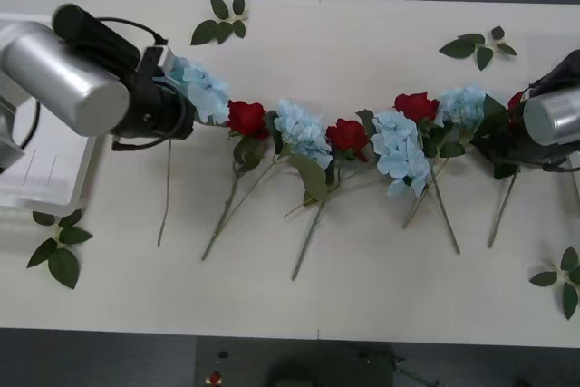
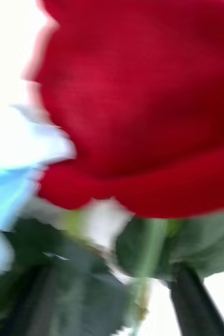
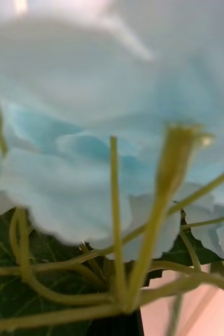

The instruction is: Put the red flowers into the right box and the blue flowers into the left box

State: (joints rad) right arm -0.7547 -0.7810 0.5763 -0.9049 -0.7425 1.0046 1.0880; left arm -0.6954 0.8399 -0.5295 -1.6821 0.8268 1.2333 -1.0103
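Observation:
Several blue flowers and red flowers lie in a row across the white table. My left gripper (image 1: 174, 79) is at the leftmost blue flower (image 1: 201, 88); its pale petals (image 3: 112, 131) and yellow-green stalks sit right before the left wrist camera. More blue flowers (image 1: 304, 131) (image 1: 401, 149) alternate with red flowers (image 1: 246, 119) (image 1: 347, 136) (image 1: 416, 106). My right gripper (image 2: 117, 310) is open at the rightmost red flower (image 1: 515, 101), black fingers (image 2: 195, 304) on either side of its stem below the head (image 2: 143, 94). The left box (image 1: 41, 183) shows at the left edge. A sliver of the right box shows at the right edge.
Loose green leaf sprigs lie at the back left (image 1: 220, 23), back right (image 1: 476, 45), front left (image 1: 56, 246) and front right (image 1: 562, 278). Long stems stretch from the flower heads toward the table's front edge (image 1: 290, 337).

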